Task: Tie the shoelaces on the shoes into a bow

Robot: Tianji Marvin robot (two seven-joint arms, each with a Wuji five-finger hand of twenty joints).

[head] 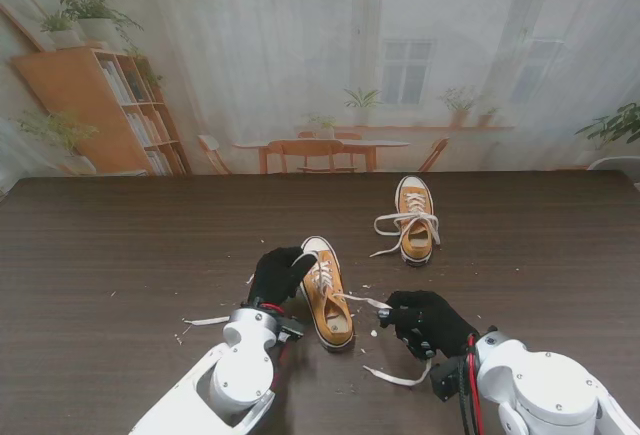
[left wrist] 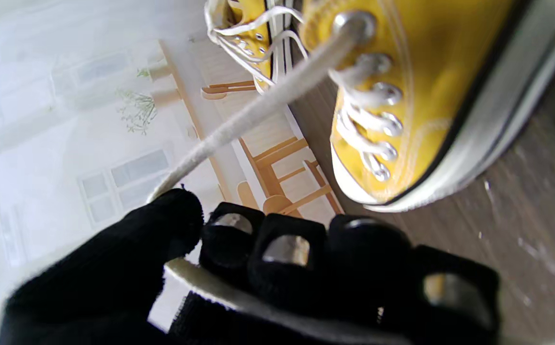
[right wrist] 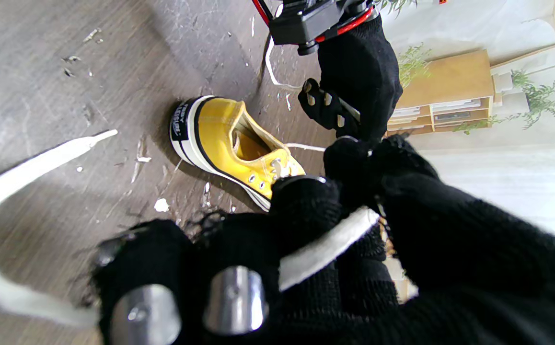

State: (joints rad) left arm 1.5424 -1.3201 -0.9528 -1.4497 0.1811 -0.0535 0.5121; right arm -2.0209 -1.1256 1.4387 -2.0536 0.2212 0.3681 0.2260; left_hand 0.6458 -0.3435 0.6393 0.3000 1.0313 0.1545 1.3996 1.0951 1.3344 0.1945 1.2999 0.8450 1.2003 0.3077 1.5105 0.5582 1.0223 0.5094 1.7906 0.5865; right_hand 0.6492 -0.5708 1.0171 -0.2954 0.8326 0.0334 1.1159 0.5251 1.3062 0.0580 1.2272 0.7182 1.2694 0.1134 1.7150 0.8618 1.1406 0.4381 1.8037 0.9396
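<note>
Each flat white cotton lace end (right wrist: 325,249) is clamped by the left hand (head: 277,275) and right hand (head: 425,321) flanking the yellow canvas sneaker (head: 328,305); uneven tension risks dragging it or slipping.

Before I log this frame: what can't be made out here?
- Stand view: where the left hand grips the lace is hidden behind its own glove.
- Left wrist view: the near shoe is cut off by the edge and blurred.
- Right wrist view: the near shoe's toe is hidden behind the right hand.
- Far shoe: too small to tell whether its laces are knotted.
</note>
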